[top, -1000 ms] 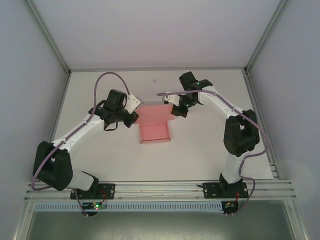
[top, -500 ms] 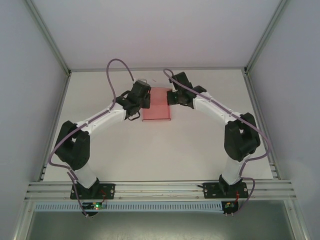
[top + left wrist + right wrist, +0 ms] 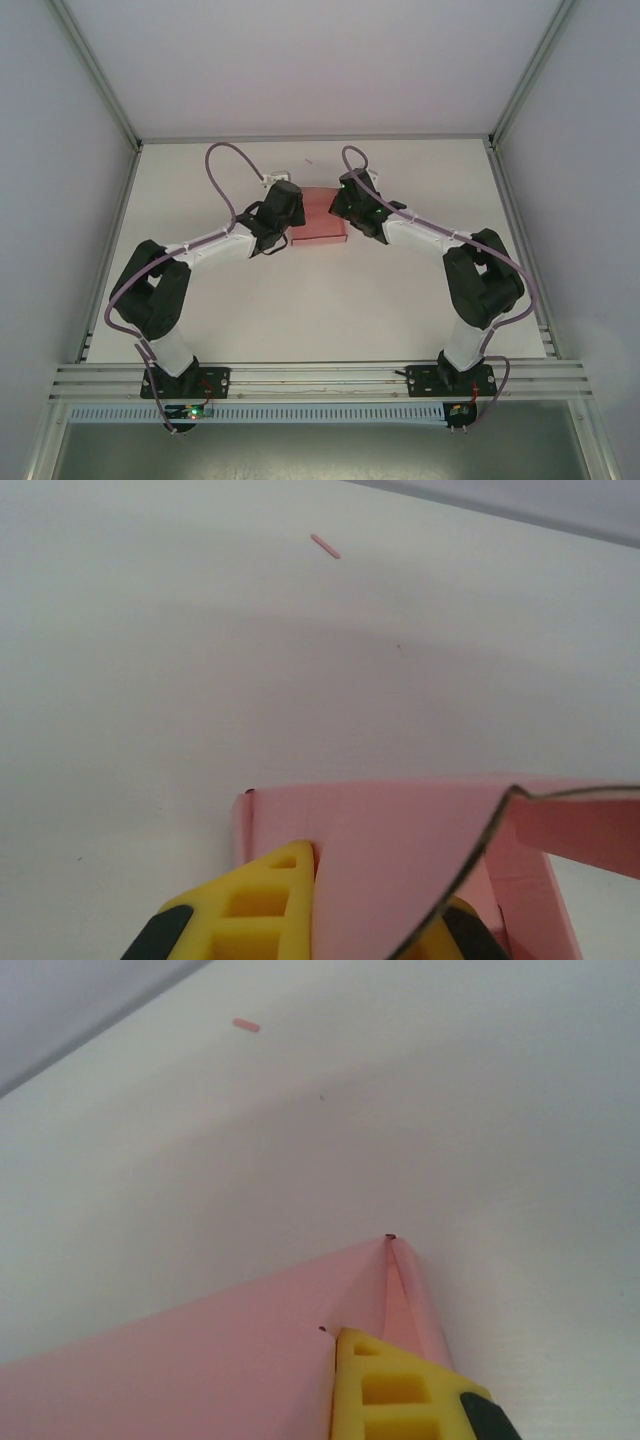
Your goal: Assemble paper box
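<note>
Near edge: an aluminium rail (image 3: 320,375) carries both arm bases. The left arm (image 3: 200,245) and the right arm (image 3: 430,235) rise from it and reach inward over the white surface (image 3: 400,300), meeting at the middle of its far half. A purple cable (image 3: 225,160) loops above each wrist.

Item under task: the paper box (image 3: 322,220), pink thin card, lies on the surface between the two wrists. From overhead it reads as a low rectangular block, with one arm's wrist at its left end and the other's at its right end.

Left wrist view: the left fingers (image 3: 268,895), yellow with black bases, are clamped together on a curved flap of the paper box (image 3: 390,830). The flap's raw cut edge runs up between the two fingers. A folded corner of the card stands just left of the nearer finger, and a further panel extends to the right.

Right wrist view: the right fingers (image 3: 395,1390) are drawn together on the box wall at a corner. One yellow finger shows, pressed flat to the card (image 3: 200,1360); the other is hidden behind the pink panel. The corner crease rises to a point just beyond the fingertip.

Far ground: a small pink scrap (image 3: 308,160) lies loose on the surface beyond the box, well apart from it and short of the back wall (image 3: 320,70).
</note>
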You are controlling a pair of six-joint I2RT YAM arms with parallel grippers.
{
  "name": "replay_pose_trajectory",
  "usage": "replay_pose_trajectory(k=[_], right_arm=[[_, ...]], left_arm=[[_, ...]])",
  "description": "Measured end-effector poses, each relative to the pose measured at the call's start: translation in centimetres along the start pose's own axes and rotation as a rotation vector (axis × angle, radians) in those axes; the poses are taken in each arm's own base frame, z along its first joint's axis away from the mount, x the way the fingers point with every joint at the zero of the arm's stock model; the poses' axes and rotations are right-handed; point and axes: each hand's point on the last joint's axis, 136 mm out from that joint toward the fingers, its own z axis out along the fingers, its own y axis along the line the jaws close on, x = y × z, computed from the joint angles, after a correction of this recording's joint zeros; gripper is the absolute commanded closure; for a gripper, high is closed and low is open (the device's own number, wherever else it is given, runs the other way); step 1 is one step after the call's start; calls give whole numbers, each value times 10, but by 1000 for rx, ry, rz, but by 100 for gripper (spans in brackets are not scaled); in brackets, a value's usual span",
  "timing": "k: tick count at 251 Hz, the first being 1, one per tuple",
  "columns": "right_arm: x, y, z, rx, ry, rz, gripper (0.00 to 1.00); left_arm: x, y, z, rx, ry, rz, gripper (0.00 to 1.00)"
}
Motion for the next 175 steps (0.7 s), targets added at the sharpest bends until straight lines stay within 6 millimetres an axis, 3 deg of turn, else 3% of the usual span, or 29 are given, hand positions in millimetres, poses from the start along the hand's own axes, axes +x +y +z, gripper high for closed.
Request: replay_pose_trajectory(k=[38,107,175], right_arm=[[17,-2,-9,-12,-49,-129,100],[42,-19,-29,-32,-124,-322,100],[55,-40,-37,-35,-166,-406,100]], left_arm=[[17,8,-1,46,-45,1,100],[26,-4,-1,151,-139,8,100],[75,-4,-5,155,-81,60,100]])
